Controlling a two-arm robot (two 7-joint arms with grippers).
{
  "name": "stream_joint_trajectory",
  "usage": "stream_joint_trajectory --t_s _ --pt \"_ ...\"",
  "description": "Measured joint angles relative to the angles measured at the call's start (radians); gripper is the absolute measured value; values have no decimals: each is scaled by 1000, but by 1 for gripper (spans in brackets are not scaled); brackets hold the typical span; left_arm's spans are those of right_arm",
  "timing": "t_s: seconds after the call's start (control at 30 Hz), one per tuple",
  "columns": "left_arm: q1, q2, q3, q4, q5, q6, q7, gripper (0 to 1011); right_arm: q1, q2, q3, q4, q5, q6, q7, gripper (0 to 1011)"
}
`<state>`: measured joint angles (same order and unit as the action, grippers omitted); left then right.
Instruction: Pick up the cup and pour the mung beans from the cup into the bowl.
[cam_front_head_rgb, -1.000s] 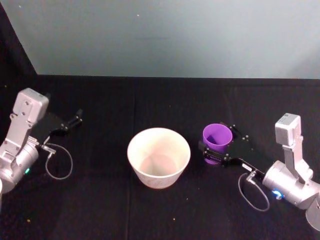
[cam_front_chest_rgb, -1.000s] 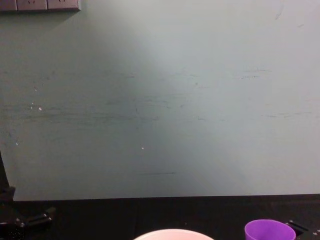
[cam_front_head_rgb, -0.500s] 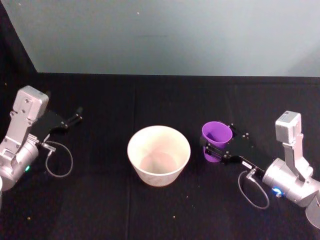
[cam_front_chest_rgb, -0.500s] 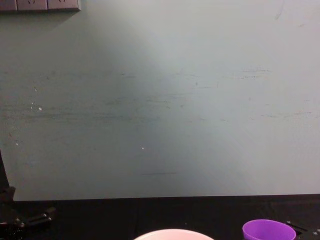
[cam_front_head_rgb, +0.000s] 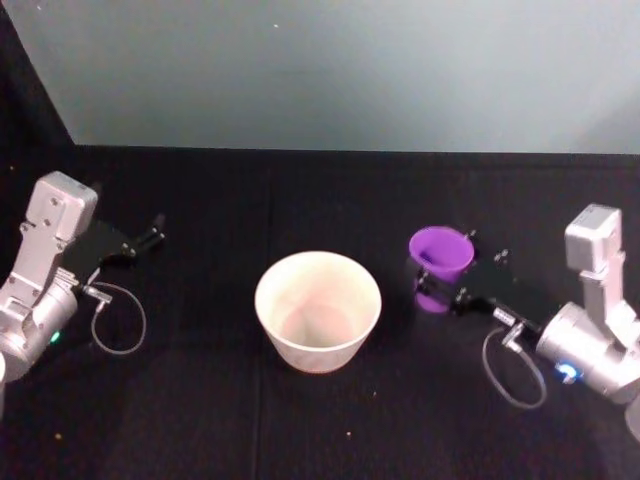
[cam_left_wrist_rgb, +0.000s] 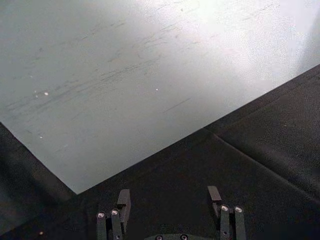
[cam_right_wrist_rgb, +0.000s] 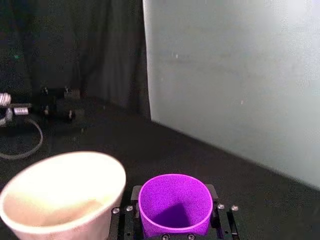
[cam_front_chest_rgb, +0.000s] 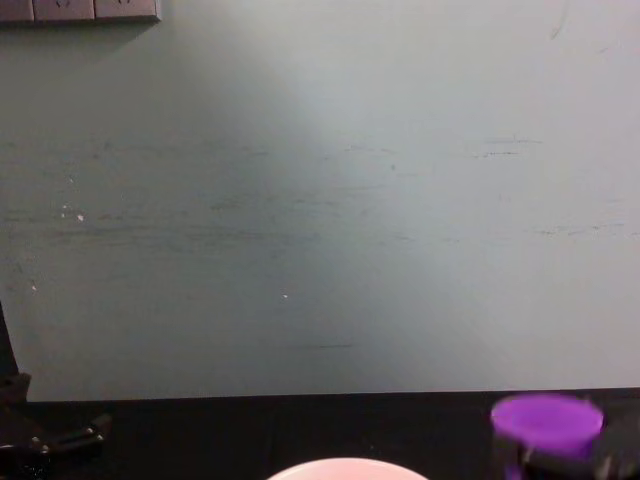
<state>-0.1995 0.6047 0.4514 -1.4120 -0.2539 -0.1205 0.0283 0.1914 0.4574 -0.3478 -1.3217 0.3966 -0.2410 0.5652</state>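
**Cup raised beside the bowl**

The right tool (cam_front_head_rgb: 440, 290) grips the purple cup (cam_front_head_rgb: 438, 254) between its fingers. Against half a second ago the cup sits higher, its rim still low in the chest view. It hangs roughly upright, just right of the bowl (cam_front_head_rgb: 318, 352) and apart from it. The left tool (cam_left_wrist_rgb: 169, 207) stays parked over the counter (cam_front_head_rgb: 200, 420) at the left, fingers spread and empty.
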Motion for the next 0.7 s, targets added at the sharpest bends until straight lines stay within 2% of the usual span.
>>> stream_joint_trajectory --t_s 0.1,0.37,0.5,0.7 --pt "0 0 0 0 0 0 0 1000 -34 35 34 -129 4 64 -37 755" --pt "0 0 0 0 0 0 0 1000 -65 87 110 -320 61 183 -80 755" --pt "0 0 0 0 0 0 0 1000 -63 109 137 -380 88 230 -94 755" --pt "0 0 0 0 0 0 0 1000 -57 125 147 -422 95 256 -110 755"
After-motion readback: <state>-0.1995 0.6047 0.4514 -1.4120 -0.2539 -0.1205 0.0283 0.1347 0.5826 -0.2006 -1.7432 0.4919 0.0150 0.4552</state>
